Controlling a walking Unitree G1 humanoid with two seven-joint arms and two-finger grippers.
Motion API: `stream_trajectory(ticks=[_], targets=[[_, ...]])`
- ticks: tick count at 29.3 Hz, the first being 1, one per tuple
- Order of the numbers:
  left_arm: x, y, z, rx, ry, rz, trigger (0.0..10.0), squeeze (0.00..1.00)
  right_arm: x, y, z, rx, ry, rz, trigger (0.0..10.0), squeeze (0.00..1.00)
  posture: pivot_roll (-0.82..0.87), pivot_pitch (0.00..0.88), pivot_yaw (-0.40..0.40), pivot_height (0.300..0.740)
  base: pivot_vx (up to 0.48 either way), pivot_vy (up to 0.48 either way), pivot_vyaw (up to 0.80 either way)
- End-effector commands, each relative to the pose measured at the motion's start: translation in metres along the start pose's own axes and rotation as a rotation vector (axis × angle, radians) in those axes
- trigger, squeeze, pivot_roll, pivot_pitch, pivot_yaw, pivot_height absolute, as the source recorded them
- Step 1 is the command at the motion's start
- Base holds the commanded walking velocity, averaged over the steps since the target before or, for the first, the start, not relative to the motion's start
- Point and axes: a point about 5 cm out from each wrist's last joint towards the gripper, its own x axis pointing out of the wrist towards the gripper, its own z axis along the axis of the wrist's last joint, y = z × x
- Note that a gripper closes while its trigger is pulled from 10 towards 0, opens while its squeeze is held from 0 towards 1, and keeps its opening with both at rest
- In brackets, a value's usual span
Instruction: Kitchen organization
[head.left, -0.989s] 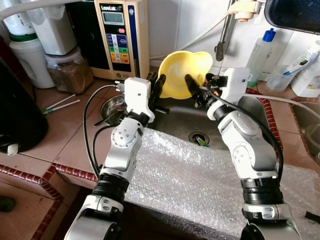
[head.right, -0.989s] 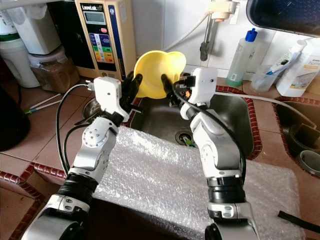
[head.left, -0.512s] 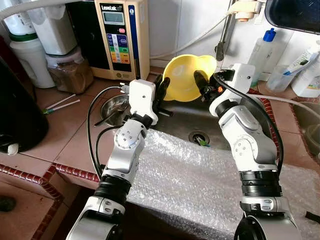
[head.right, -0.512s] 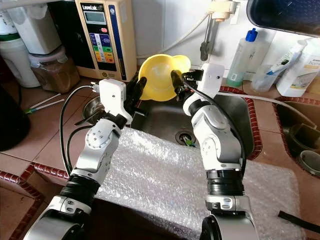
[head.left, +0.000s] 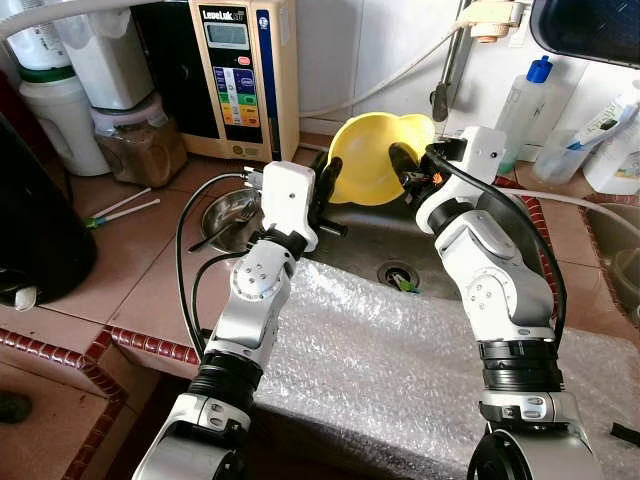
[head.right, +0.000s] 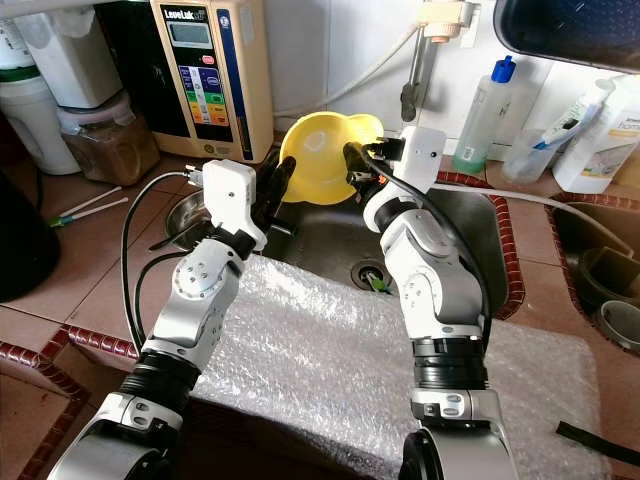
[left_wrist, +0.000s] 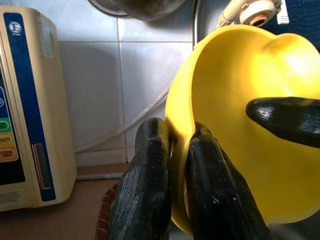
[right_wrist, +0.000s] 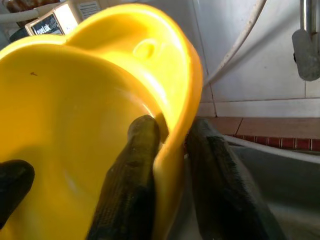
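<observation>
Left eye view: yellow bowl (head.left: 378, 158) held tilted above the back edge of the sink (head.left: 375, 240), opening facing the camera, pinched on both sides. Left gripper (head.left: 327, 183) clamps its left rim; right gripper (head.left: 405, 168) clamps the right rim, one finger inside the bowl. Beige water unit (head.left: 243, 75) stands on the counter just left of the bowl, panel label starts "Leve", rest too small to read. Steel bowl (head.left: 228, 212) with a utensil sits on the tile behind the left arm. Bubble wrap (head.left: 400, 365) covers the near counter edge under both arms. Right eye view: clear bottle with blue cap (head.right: 489, 115) right of the tap (head.right: 414, 88), white bottles (head.right: 595, 130) further right, labels unreadable. Brown-filled jar (head.right: 107, 145) and white container (head.right: 35, 120) at left. Green scrap lies by the sink drain (head.right: 368, 274). Left wrist view: both black fingers (left_wrist: 150, 190) pressed onto the bowl rim, one each side of the wall; right gripper's fingertip visible inside the bowl. Water unit's side beside, blue stripe, text not legible. Right wrist view: fingers (right_wrist: 132, 165) straddle the rim, wall nipped between them; tap and white hose (right_wrist: 235, 42) behind.
</observation>
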Motion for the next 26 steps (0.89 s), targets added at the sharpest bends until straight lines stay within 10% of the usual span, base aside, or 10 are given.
stream_trajectory(ticks=[1, 10, 12, 15, 26], targets=[[0.000, 0.003, 0.009, 0.013, -0.052, -0.001, 0.0, 0.00, -0.005, -0.026, 0.003, 0.014, 0.004, -0.135, 0.0, 0.00, -0.03, 0.000, 0.039, 0.740, 0.000, 0.000, 0.00], [0.002, 0.004, 0.008, 0.008, -0.038, -0.020, 0.0, 0.00, -0.004, -0.025, 0.003, 0.018, 0.007, -0.134, 0.0, 0.00, -0.02, 0.000, 0.039, 0.740, 0.000, 0.000, 0.00], [0.002, 0.001, 0.008, -0.014, -0.034, -0.053, 3.1, 1.00, -0.004, -0.025, 0.000, 0.025, 0.009, -0.143, 0.0, 0.00, -0.02, 0.000, 0.044, 0.740, 0.000, 0.000, 0.00], [0.002, -0.004, 0.007, -0.057, -0.021, -0.088, 10.0, 1.00, -0.004, -0.025, -0.001, 0.029, 0.005, -0.150, 0.0, 0.00, -0.02, 0.000, 0.048, 0.740, 0.000, 0.000, 0.00], [-0.004, -0.024, -0.002, -0.132, 0.032, -0.202, 10.0, 1.00, -0.007, -0.038, -0.001, -0.115, -0.002, -0.221, 0.0, 0.00, -0.02, 0.000, 0.044, 0.740, 0.000, 0.000, 0.00]])
